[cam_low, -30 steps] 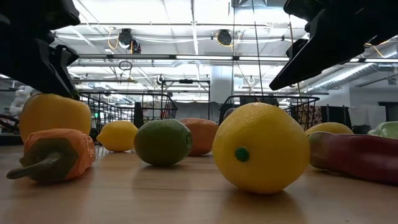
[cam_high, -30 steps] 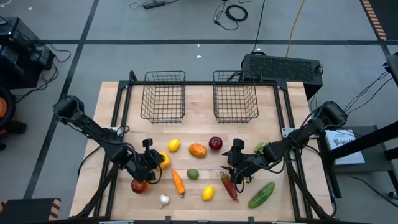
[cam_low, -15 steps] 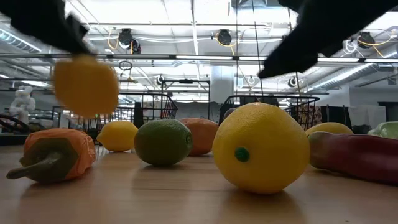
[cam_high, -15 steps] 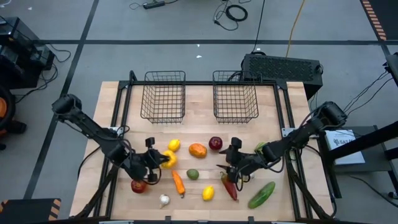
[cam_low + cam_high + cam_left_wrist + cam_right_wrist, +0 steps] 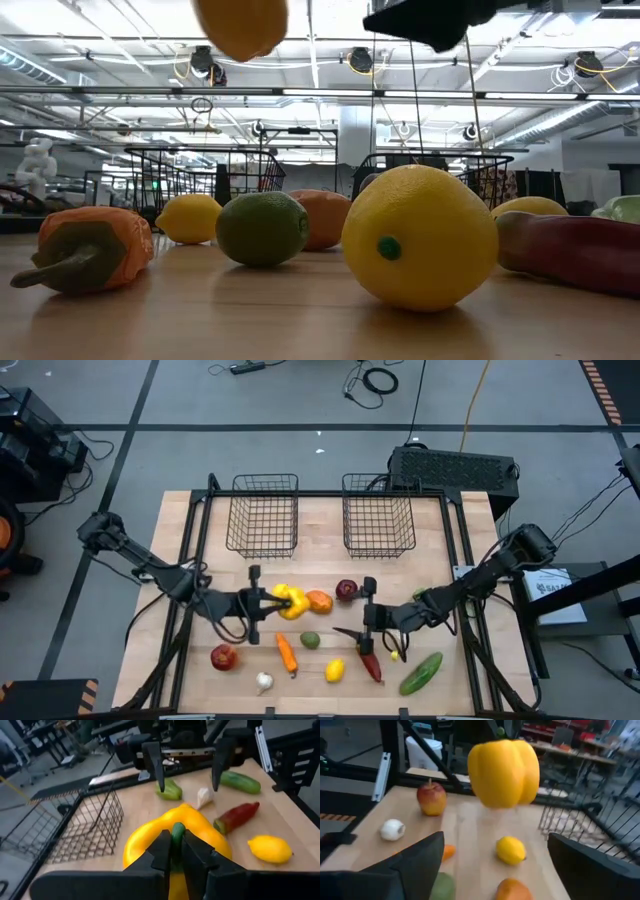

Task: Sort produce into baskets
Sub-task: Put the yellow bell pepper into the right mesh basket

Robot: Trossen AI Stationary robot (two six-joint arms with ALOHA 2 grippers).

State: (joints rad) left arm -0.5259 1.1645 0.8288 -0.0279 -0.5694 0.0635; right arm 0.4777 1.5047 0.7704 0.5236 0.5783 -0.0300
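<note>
My left gripper [image 5: 264,603] is shut on a yellow pepper [image 5: 289,602], which it holds in the air over the middle of the table; the pepper also shows high in the low view [image 5: 241,24]. My right gripper [image 5: 365,619] faces it from the right, open and empty, above the red chilli [image 5: 369,664]. Two dark wire baskets [image 5: 264,515] [image 5: 379,515] stand at the far edge. A red apple [image 5: 224,657], garlic [image 5: 264,682], orange pepper, lime [image 5: 311,640], lemon [image 5: 334,670] and cucumber [image 5: 421,672] lie on the wood. My left gripper pinches the pepper's green stem [image 5: 178,831] between its two fingertips. The fingers come nearly level from the table's left. The pepper is lifted clear of the table, its yellow body [image 5: 504,772] hanging beyond and below the stem.
An orange fruit [image 5: 319,601] and a dark red apple [image 5: 346,591] lie just beyond the held pepper. A green piece [image 5: 418,597] sits by the right arm. Bare wood lies between the fruit and the baskets.
My left gripper has risen with the yellow pepper, lifting it clear off the table, and carried it toward the table's middle while tipping from pointing down to nearly level. My right gripper has risen a little, tipped up to nearly level, and its fingers stand wider apart.
</note>
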